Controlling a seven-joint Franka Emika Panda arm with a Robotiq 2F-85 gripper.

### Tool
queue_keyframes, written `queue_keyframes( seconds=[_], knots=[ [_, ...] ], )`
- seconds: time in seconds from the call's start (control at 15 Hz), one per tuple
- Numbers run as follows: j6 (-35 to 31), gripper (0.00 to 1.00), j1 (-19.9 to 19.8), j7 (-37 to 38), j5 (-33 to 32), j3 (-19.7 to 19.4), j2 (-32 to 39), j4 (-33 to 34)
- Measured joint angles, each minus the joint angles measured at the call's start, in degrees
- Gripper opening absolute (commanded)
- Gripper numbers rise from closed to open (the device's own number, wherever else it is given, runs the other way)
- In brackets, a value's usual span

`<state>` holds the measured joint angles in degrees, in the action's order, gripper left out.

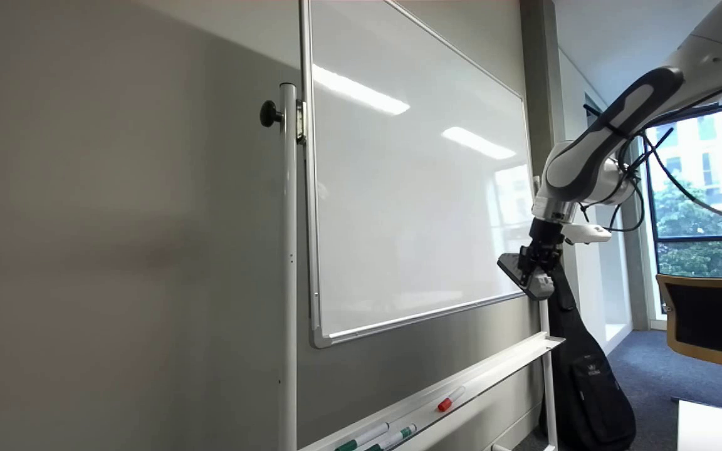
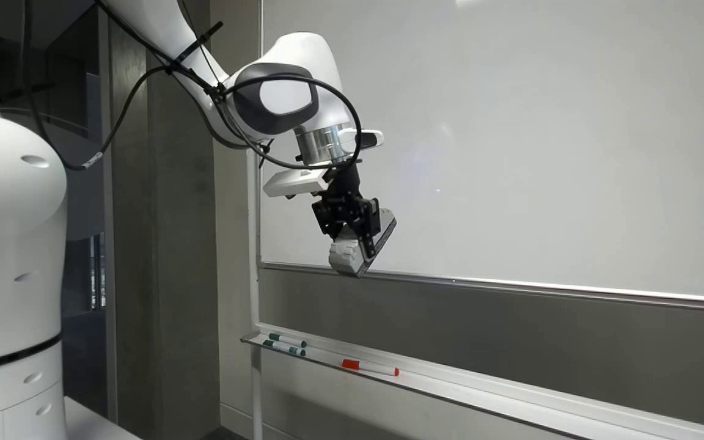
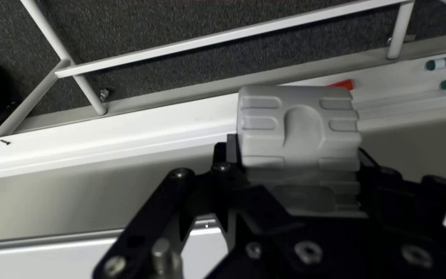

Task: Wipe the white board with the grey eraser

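Note:
The white board (image 1: pixel 411 207) stands upright in its silver frame and reflects ceiling lights. It also fills much of an exterior view (image 2: pixel 541 153), and its lower edge strip shows in the wrist view (image 3: pixel 45 259). My gripper (image 2: pixel 358 238) is shut on the grey eraser (image 2: pixel 346 256), with one finger on each side. The eraser (image 3: pixel 300 124) is tilted, its dark underside turned toward the board. It hangs in front of the board's lower edge, near one end, in both exterior views (image 1: pixel 541 288). I cannot tell whether it touches the board.
A white tray (image 2: pixel 486 391) runs below the board, carrying a red marker (image 2: pixel 370 368) and green-capped markers (image 2: pixel 285 348). A stand post (image 1: pixel 289 250) holds the board. A black bag (image 1: pixel 593 382) leans behind the arm, near a chair (image 1: pixel 712 319). Cables loop around the arm.

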<state>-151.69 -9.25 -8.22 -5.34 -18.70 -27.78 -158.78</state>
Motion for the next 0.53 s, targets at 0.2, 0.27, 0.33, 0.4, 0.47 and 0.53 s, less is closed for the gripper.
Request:
queue_keyframes(
  seconds=[0.2, 0.27, 0.33, 0.4, 0.47, 0.53],
  knots=[
    [3.6, 0.63, 0.0, 0.0, 0.0, 0.6, 0.7, 0.1],
    [4.1, 0.63, -0.1, 0.0, 0.0, 0.9, 0.8, 0.2],
    [4.3, 0.63, -0.1, 0.0, 0.0, 1.1, 0.9, 0.2],
    [4.4, 0.63, -0.1, 0.0, 0.0, 1.2, 0.9, 0.2],
    [4.4, 0.63, -0.1, 0.0, 0.0, 1.2, 0.9, 0.2],
    [4.4, 0.63, -0.2, 0.0, 0.0, 1.2, 0.9, 0.2]
  ],
)
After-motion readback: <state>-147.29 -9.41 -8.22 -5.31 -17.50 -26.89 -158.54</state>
